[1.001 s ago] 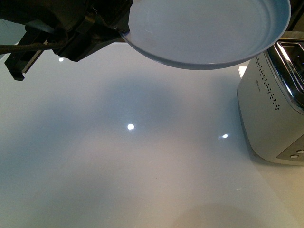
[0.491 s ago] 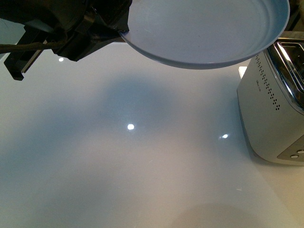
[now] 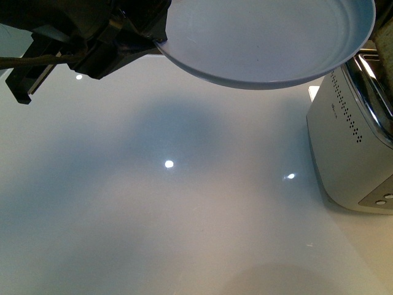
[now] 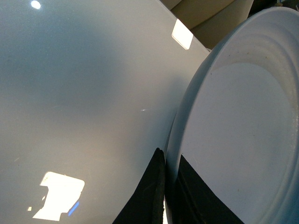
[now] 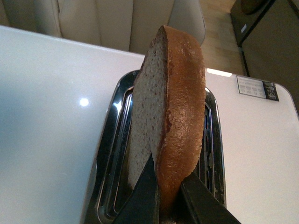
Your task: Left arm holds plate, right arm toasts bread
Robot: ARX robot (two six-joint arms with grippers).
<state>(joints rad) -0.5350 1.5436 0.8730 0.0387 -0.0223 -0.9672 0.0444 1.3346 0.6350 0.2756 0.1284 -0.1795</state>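
Note:
The pale blue-grey plate hangs in the air at the top of the front view, tilted. My left gripper is shut on its left rim. In the left wrist view the fingers pinch the plate's rim from both sides. My right gripper is shut on the bread. It holds the slice upright and edge-on, just above the toaster's slots. In the front view a brown sliver of bread shows at the right edge, over the toaster.
The white toaster stands at the right on a glossy white table. Its buttons face the front. Cream chairs and a dark cabinet stand beyond the table's far edge. A small label plate lies on the table.
The bread has come into the front view at the right edge, covering part of the toaster's top. The plate and left gripper have stayed still.

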